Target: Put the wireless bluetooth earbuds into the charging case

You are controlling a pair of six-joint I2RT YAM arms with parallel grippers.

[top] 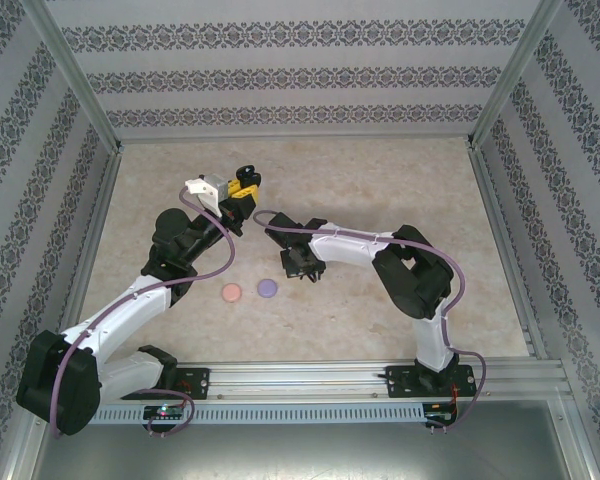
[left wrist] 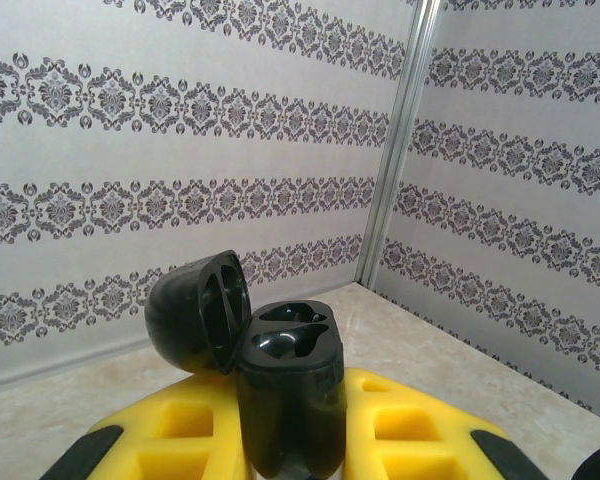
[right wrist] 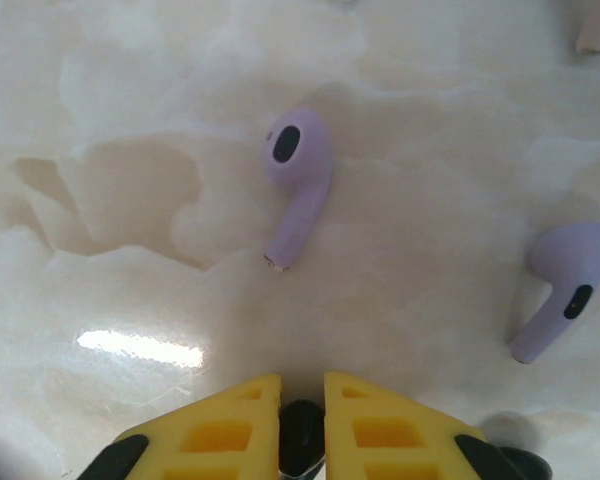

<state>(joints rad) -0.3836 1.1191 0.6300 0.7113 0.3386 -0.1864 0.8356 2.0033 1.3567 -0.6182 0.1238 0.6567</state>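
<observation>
L gripper: case aloft — R gripper: black bud, purple buds ahead.

Top camera overlooks the whole table; left wrist faces the walls, right wrist looks closely down onto it.

Arms: two, left arm and right arm.
Claws: two, left claw and right claw.
Round discs: two, pink disc and purple disc.
Purple earbuds: two, centre earbud and right-edge earbud.
One black charging case.
One black piece between the right claw's fingers, kind unclear.
</observation>
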